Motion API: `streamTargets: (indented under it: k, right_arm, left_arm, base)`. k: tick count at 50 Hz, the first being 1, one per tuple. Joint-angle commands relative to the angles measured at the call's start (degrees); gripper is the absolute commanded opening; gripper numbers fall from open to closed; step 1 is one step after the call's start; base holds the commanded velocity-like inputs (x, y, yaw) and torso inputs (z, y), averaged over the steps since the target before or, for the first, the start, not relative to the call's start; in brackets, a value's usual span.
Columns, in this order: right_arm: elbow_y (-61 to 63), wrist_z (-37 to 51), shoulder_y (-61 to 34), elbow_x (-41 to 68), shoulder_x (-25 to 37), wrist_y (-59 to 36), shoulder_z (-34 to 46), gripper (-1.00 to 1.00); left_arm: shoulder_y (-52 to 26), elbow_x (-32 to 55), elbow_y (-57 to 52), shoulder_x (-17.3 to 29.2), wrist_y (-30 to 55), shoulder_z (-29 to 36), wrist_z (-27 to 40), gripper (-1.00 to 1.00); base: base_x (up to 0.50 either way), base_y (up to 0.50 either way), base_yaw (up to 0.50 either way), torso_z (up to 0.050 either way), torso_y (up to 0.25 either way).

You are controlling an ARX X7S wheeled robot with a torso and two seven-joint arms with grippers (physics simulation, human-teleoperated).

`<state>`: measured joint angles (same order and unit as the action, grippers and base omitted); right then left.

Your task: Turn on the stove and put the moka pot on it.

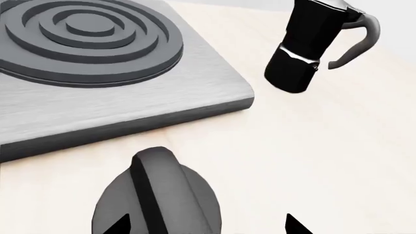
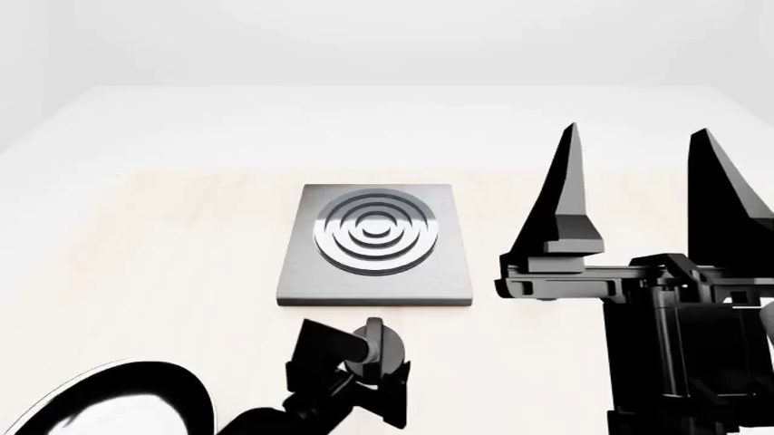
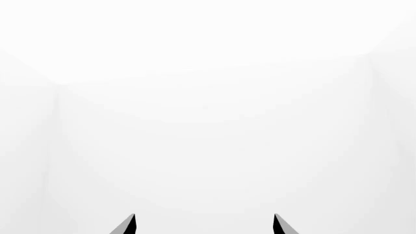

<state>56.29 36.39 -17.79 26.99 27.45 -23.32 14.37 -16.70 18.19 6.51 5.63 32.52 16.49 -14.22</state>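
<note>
Both fingers of the spread left pincer point(image 1: 206, 225) should straddle the ridge of the knob point(image 1: 156, 195) squarely before turning, while the right pincer point(image 2: 639, 195) waits spread, pointing upward.

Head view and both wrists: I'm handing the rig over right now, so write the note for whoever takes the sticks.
Left gripper: open, at the knob, fingertips either side of it; grip not confirmed.
Right gripper: open, empty, raised at the right; its wrist view shows nothing but white background.
Stove: flat on the table, burner bare. Knob sits just in front of its near edge.
Moka pot: upright on the table beside the stove, seen only in the left wrist view; in the head view the right arm likely blocks it.
Done: left arm has reached the knob.
Left: turn the knob, grasp the pot, set it on the burner rings.
</note>
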Motion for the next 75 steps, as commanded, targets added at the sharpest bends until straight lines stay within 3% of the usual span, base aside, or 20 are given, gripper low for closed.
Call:
streamTargets:
  k: [1,39,75]
  right_arm:
    - [0.00,0.31,-0.22,0.28,0.36,0.13,0.19,1.00]
    - [-0.33,1.43,-0.35,0.78,1.11,1.15,1.12,1.00]
    - [-0.25,2.42,0.51,1.25,2.25,2.44,1.70,1.00]
  left_arm:
    - [-0.20,0.64,1.48,0.06,-0.93,0.61,0.20,1.00]
    - [-0.71,2.41,6.16,0.01,-4.19,3.13,0.21,1.00]
    - [-1.91,4.44,0.11,0.88,-0.52,6.56,2.22,1.00]
  base:
    - [0.00,0.00,0.00,0.000,0.000]
    - [0.00,0.00,0.00,0.000,0.000]
    - [0.00,0.00,0.00,0.000,0.000]
